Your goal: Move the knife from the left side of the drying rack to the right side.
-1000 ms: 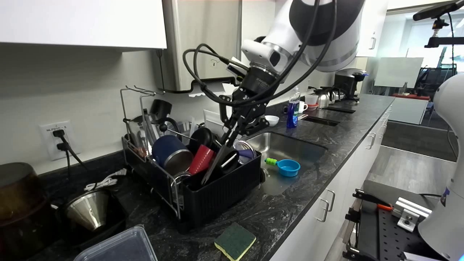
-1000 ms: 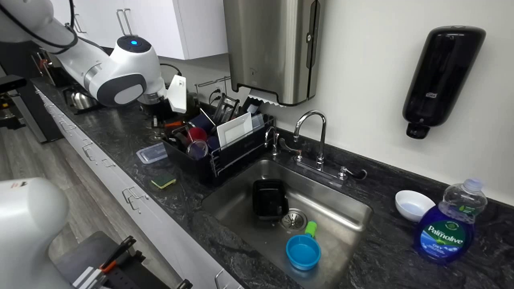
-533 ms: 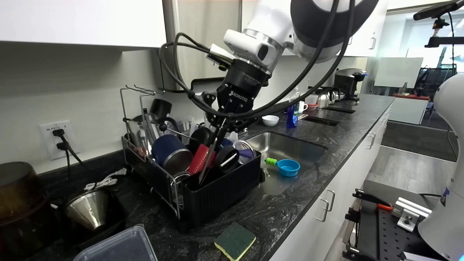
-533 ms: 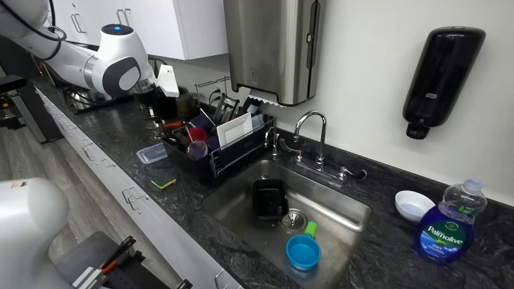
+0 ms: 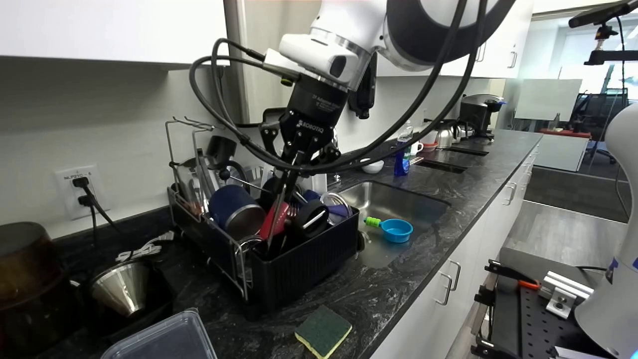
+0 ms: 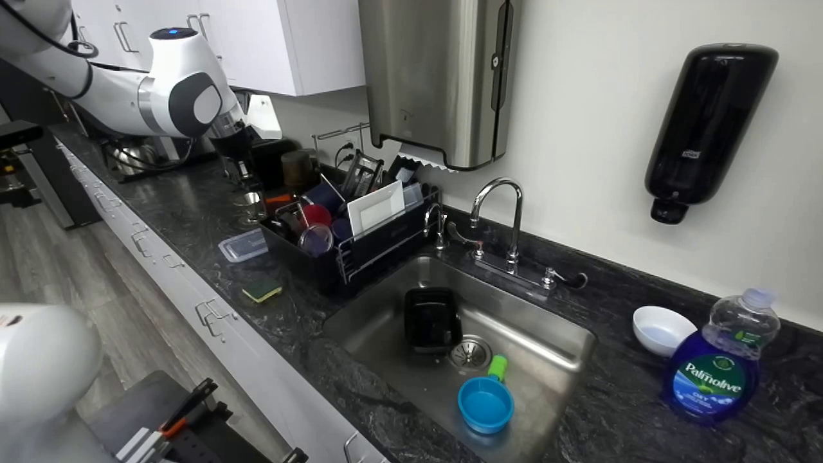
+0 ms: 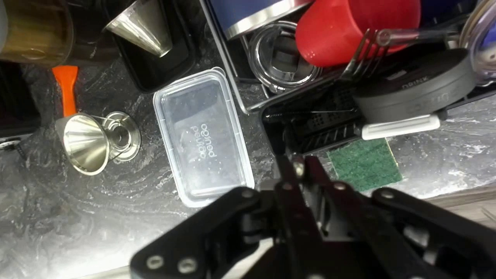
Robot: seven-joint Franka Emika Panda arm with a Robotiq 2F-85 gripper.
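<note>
Clasping a tilted knife [image 5: 275,217] in the nearly closed gripper [image 7: 298,160], at the left end of the drying rack [image 5: 305,271].

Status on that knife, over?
Gripper closed on knife. Knife tilted, lower end at left side of drying rack. Black lid and fork could crowd the move right.

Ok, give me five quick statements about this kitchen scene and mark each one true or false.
A blue scoop sits in the sink. True.
The scrub sponge lies in the sink too. False: the scrub sponge lies on the countertop.
The gripper holds the knife. True.
The knife is above the sink. False: the knife is at the drying rack.
The Palmolive dish soap bottle stands upright. True.
</note>
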